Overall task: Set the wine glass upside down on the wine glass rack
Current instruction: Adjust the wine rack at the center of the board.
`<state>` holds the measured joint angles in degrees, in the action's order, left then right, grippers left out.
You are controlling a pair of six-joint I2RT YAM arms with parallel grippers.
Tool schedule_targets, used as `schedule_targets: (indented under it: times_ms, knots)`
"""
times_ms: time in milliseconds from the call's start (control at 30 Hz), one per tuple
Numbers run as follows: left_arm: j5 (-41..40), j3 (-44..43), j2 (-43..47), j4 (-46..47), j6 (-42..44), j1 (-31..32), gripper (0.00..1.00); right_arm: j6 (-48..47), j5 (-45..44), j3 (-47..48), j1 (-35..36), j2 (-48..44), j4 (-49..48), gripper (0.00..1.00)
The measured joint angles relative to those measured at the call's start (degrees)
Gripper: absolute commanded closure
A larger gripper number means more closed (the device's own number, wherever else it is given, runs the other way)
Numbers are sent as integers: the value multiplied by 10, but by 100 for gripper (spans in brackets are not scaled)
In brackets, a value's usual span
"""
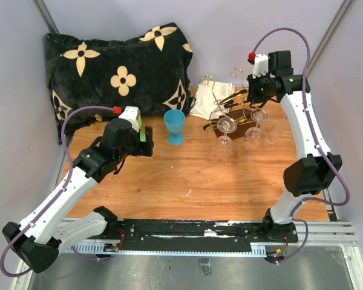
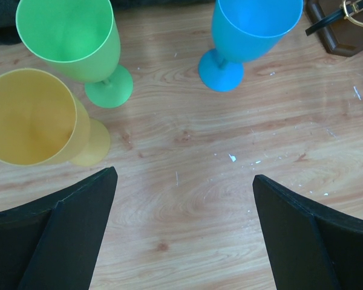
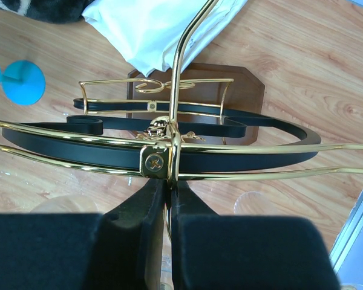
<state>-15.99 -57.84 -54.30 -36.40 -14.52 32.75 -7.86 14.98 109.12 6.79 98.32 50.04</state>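
Light wooden worktop carries the gold-wire wine glass rack, with its black oval ring and dark wooden base, toward the far right corner. One clear stemmed wine glass hangs bowl-down from the near side of the rack. A second clear glass hangs just beside it, toward the right edge; whether the two touch cannot be determined. The right gripper sits at the rack's crossing wires with its jaws clenched. The thin central gold upright runs into the seam between them, and whether it is pinched cannot be determined. A crumpled white cloth lies behind the rack. A blue plastic goblet stands upright near the middle of the far edge, with a green plastic goblet and a yellow plastic goblet to its left. The left gripper hovers there, jaws released and empty. A black cushion with cream flowers fills the far left corner. Hazard: if the upright is caught, retracting the right arm may drag or tip the rack. Any such jolt may knock the glasses together or off their hooks.
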Motion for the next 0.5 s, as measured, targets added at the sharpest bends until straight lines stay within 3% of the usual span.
schedule_targets:
  times_ms: [500]
  knots:
    - [0, -7, 0, -10, -3, 0, 0, 2, 4, 35, 0, 33, -4, 96]
